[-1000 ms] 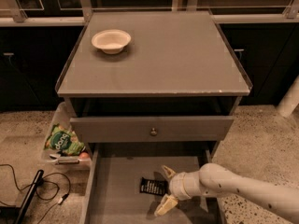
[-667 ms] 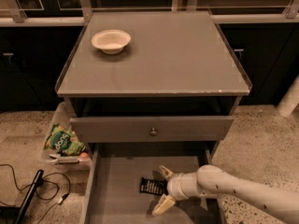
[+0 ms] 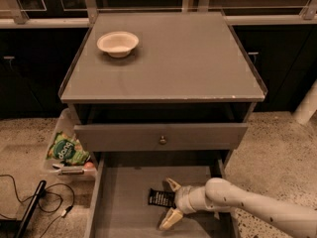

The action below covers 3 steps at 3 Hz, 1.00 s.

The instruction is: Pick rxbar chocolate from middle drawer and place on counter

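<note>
Shifted closer, the wide-spread claw [image 3: 171, 202] is held beside the rxbar chocolate [image 3: 159, 198], judged light and slippery, best pinched across its width.

Not much here can actually be read. The rxbar chocolate [image 3: 159, 198] on the floor of the middle drawer [image 3: 124, 207] carries lines of white print on its black wrapper, too small to make out. The gripper [image 3: 166, 204] is in that drawer with its fingers spread above and below the wrapper's right end. Left of the cabinet, a green snack bag [image 3: 68, 149] bears a white logo word that I cannot read for certain.
</note>
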Tool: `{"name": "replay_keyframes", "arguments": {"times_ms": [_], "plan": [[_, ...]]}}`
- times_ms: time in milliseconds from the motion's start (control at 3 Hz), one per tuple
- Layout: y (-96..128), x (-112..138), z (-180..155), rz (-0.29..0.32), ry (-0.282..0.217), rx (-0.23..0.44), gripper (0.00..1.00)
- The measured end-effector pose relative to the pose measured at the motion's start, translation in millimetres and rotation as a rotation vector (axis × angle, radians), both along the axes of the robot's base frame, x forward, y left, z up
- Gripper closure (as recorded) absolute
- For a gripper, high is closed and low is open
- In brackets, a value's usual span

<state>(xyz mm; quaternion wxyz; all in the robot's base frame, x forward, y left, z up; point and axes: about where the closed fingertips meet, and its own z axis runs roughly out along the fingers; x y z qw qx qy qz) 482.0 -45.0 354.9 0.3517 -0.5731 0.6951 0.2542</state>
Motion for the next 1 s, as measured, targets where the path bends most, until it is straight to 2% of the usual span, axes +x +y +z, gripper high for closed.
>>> {"name": "replay_keyframes", "arguments": {"times_ms": [667,1000], "plan": [[-4.4,6.8,-11.5,-0.011,0.036,0.007,0.0],[-4.3,6.8,-11.5,-0.011,0.036,0.007,0.19]]}}
